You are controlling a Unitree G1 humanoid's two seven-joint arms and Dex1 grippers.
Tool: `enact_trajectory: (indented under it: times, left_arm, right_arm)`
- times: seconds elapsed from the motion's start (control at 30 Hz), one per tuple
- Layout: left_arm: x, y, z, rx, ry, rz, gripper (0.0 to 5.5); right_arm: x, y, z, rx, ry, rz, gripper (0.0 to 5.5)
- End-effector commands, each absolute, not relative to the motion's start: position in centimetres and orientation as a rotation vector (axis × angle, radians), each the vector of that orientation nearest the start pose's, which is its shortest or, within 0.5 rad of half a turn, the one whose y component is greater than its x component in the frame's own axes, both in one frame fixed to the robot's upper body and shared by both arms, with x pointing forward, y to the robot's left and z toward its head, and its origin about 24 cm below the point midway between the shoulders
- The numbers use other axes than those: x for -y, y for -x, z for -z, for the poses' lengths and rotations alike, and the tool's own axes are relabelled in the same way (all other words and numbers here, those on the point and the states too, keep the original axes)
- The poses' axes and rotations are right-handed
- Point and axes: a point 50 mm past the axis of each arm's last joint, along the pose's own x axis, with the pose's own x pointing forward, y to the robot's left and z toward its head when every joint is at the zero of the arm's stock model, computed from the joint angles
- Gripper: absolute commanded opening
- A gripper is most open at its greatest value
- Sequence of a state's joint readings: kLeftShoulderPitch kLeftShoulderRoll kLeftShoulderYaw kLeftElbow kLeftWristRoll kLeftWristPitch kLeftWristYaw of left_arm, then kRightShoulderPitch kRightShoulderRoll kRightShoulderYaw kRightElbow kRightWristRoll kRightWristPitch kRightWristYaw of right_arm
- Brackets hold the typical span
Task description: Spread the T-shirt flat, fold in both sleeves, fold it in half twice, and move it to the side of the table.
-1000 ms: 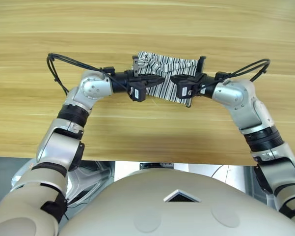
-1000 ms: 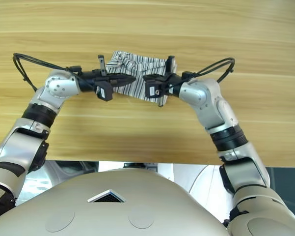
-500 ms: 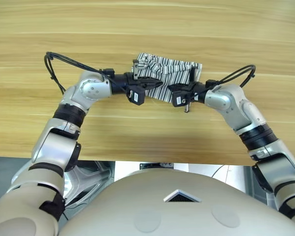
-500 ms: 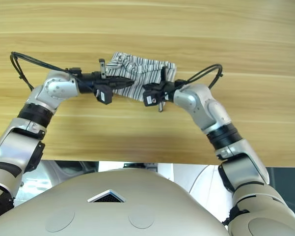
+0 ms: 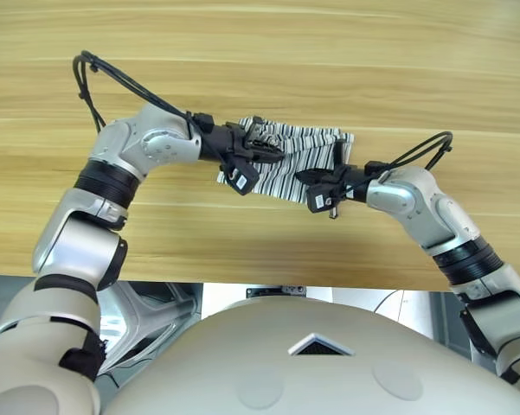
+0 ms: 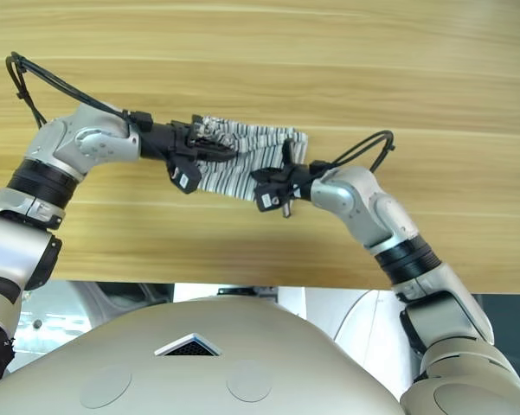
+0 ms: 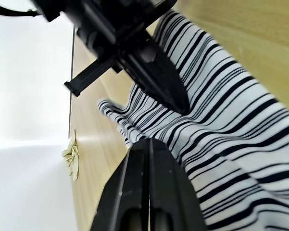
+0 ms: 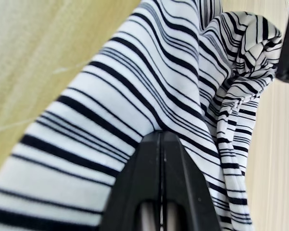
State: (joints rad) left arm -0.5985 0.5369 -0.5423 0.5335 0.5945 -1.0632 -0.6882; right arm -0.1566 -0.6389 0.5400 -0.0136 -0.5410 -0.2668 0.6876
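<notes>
- T-shirt (image 5: pixel 290 160), a folded striped bundle, lies on the counter (image 5: pixel 242 52) about mid-width, toward the near edge, and is rumpled at its 10 o'clock corner.
- Left pincer (image 7: pixel 146 144) is pinched closed on the cloth at the 9 o'clock end.
- Right pincer (image 8: pixel 159 137) looks clamped on the 4 o'clock edge, though its tips are partly buried in cloth.
- Likely step: setting it down. Move both arms at one pace and height so the folds hold, and lay it flat before letting go.
</notes>
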Motion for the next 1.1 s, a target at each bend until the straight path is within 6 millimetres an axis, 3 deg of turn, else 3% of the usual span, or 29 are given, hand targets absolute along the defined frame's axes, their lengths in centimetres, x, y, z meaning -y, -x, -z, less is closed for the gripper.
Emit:
enact_trajectory:
  times: [0.03,0.27,0.47,0.97,1.1]
  left_arm:
    - [-10.8,-27.7,-6.1,0.524,-1.532,1.641,0.00]
    - [-11.6,-29.3,-4.3,0.428,-1.630,1.610,0.00]
    - [-13.1,-32.0,-4.1,0.319,-1.679,1.456,0.00]
    - [-19.8,-35.2,-4.7,-0.080,-1.720,1.045,0.00]
    - [-19.9,-35.7,-5.9,-0.028,-1.602,0.926,0.00]
  right_arm:
    - [13.2,-19.8,0.3,-0.207,1.238,-1.421,0.03]
    - [12.9,-19.6,0.4,-0.202,1.228,-1.423,0.03]
    - [12.9,-19.5,0.8,-0.214,1.224,-1.419,0.03]
    - [13.2,-19.0,1.6,-0.248,1.206,-1.425,0.03]
    - [13.4,-19.1,1.2,-0.233,1.185,-1.402,0.03]
